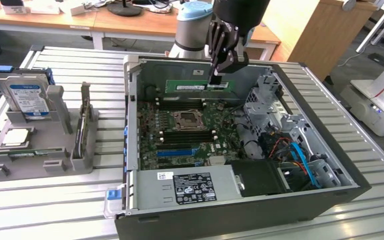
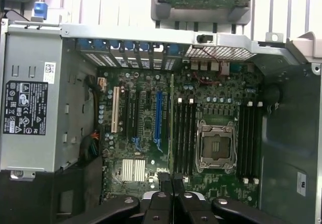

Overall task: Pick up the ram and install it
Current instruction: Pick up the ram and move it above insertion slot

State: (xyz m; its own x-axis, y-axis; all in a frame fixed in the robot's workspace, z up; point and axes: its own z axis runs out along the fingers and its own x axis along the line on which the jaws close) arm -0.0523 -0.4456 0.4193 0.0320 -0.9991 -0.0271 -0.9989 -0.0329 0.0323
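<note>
The ram (image 1: 195, 86) is off the desk (image 1: 45, 205) and in the hand (image 1: 217, 79), whose fingers are drawn narrow onto one end of the stick. It is a long green board with a white label, held level and on edge, reaching out sideways from the fingertips towards the exterior view's left. From the wrist view it is a thin line running straight away from the fingertips, parallel to the memory slots (image 2: 185, 133) and just beside the nearest one.

So the pickup is done, and the stick has been carried inside the open computer case (image 1: 131, 125). What is left is the install itself. Judging from the exterior view, the ram hangs above the motherboard (image 1: 205, 145) rather than sitting in a slot, though the pictures do not settle whether its lower edge touches anything. The slots below the hand, on both sides of the open processor socket (image 1: 186, 120), all look empty, and none of their end clips is closed over a stick.

Further from the hand, the power supply (image 1: 185, 187) with its black label fills the near end of the case. Well apart from the hand, outside the case, a grey holder (image 1: 18, 170) stands on the desk carrying a hard drive (image 1: 26, 97) upright and a square silver processor chip (image 1: 15, 136) lying flat.
</note>
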